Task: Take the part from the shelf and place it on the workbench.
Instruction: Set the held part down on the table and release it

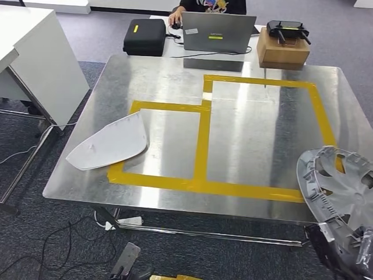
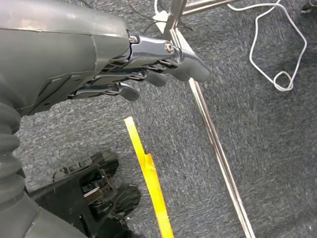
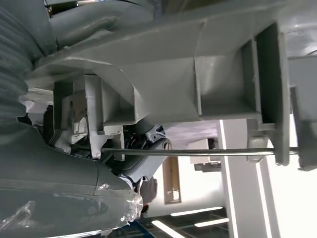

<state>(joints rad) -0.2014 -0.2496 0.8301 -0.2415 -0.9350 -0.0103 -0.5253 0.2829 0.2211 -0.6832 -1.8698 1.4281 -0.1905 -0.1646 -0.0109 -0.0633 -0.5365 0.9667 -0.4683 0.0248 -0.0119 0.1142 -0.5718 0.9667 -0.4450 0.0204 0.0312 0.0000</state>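
right hand point(image 1: 338, 251) grips the grey wheel cover point(image 1: 336, 186) beside the tabletop point(image 1: 246, 146), not yet set down; left hand point(image 2: 164, 64) fingers empty, loosely apart

Grey hubcap part point(image 1: 341, 192) cut off by the frame's right and bottom edges. Right hand point(image 3: 149, 163) mostly buried behind the part's ribs; finger grip unreadable. Person point(image 1: 207, 6) behind laptop point(image 1: 218, 32) cropped at top.

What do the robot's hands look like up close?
The left hand has a smooth grey shell, a grey ribbed cuff at the wrist, and shiny metal fingers with small screws and thin dark links beneath. The right hand wears the same grey cover, with crinkly clear tape stuck on it.
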